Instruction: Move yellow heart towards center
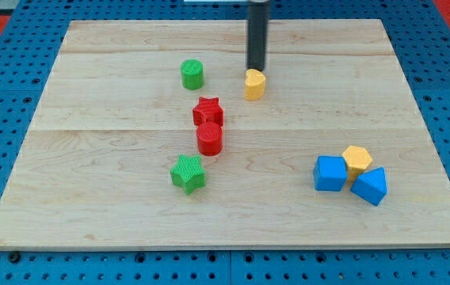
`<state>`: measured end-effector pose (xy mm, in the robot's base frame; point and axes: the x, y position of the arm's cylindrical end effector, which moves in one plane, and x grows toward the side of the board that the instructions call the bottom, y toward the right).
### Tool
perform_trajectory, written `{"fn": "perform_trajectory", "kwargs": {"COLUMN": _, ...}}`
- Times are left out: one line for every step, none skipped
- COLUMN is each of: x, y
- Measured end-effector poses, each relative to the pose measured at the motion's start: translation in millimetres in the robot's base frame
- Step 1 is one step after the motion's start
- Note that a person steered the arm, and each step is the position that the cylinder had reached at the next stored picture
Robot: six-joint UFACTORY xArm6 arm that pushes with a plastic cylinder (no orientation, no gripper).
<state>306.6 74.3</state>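
The yellow heart lies on the wooden board, above the board's middle and a little to the right. My tip stands at the heart's top edge, touching it or nearly so. The dark rod rises straight from there to the view's top.
A green cylinder sits left of the heart. A red star, a red cylinder and a green star run down the middle. At the lower right, a blue cube, a yellow hexagon and a second blue block are clustered.
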Motion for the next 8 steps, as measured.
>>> {"fn": "perform_trajectory", "kwargs": {"x": -6, "y": 81}}
{"fn": "perform_trajectory", "kwargs": {"x": 15, "y": 98}}
{"fn": "perform_trajectory", "kwargs": {"x": 28, "y": 70}}
{"fn": "perform_trajectory", "kwargs": {"x": 28, "y": -4}}
{"fn": "perform_trajectory", "kwargs": {"x": 38, "y": -19}}
{"fn": "perform_trajectory", "kwargs": {"x": 42, "y": 4}}
{"fn": "perform_trajectory", "kwargs": {"x": 43, "y": -9}}
{"fn": "perform_trajectory", "kwargs": {"x": 45, "y": -41}}
